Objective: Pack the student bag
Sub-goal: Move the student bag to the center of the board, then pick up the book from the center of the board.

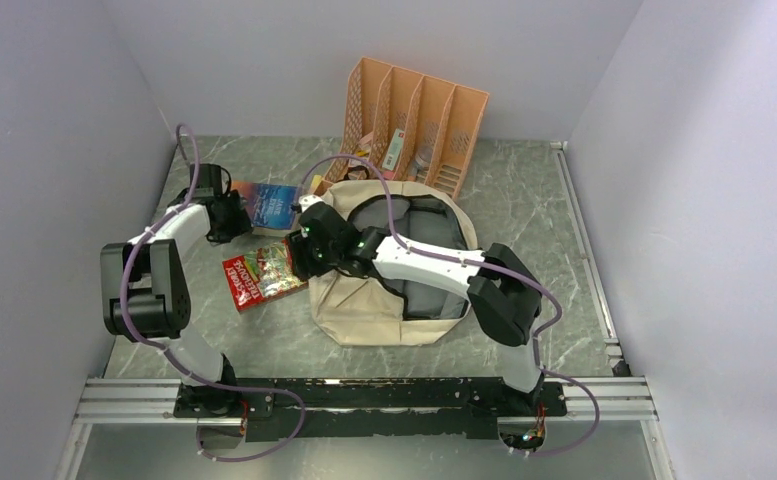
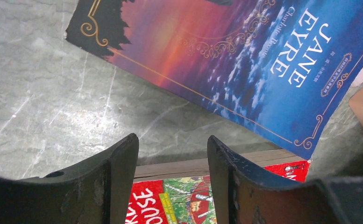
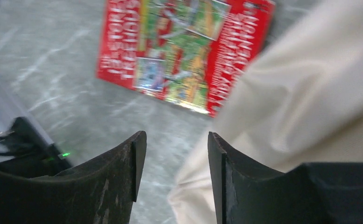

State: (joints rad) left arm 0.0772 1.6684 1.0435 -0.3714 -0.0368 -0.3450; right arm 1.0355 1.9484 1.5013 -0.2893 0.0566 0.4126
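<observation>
Two books, Jane Eyre (image 2: 245, 60) and a red one (image 3: 179, 46), sit unpacked at 9-10 o'clock of the maybe-empty student bag (image 1: 364, 310), both arms' jaws spread, empty.

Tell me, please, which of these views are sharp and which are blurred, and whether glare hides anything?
Top external view: evenly lit and sharp, with only soft shadows beside the student bag. Left wrist view: crisp, the title on the blue book is readable, and a mild sheen on the table hides nothing. Right wrist view: blurred, the print on the red book is smeared and the bag's fabric shows no texture.
</observation>
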